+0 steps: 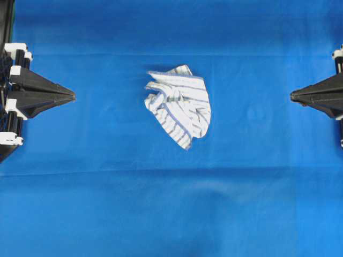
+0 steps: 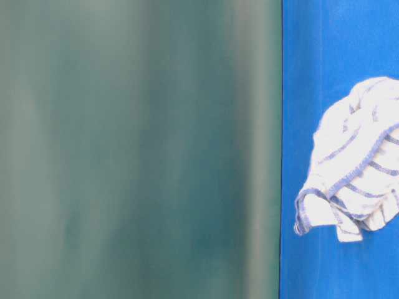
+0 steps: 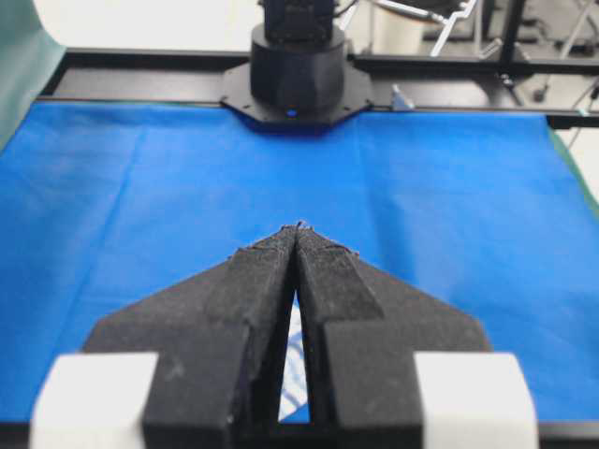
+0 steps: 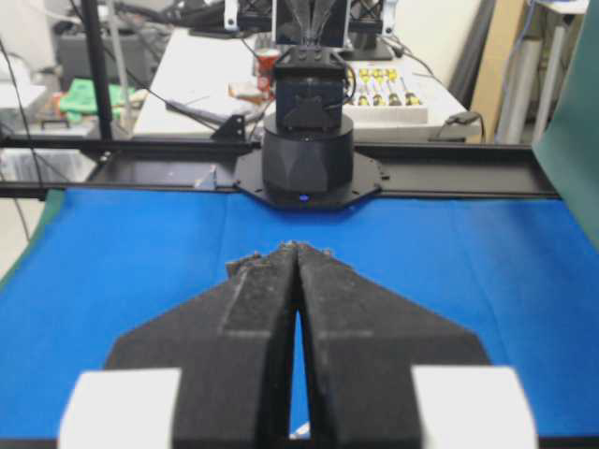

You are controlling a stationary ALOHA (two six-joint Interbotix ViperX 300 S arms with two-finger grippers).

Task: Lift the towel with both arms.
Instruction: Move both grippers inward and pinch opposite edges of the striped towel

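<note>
Even, bright light is seen throughout; only a thin shadow is cast by the crumpled white blue-striped towel point(image 1: 179, 105). The smooth green backdrop point(image 2: 137, 149) is blurred.

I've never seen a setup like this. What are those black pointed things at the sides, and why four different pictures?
They are the pincers of two robot arms. From above, the left gripper and right gripper face each other across a blue table cover. Between them lies a crumpled striped towel, touched by neither. The side picture shows the towel close up. The other two come from cameras on each wrist, looking along the pincers: both are shut and hold nothing.
</note>
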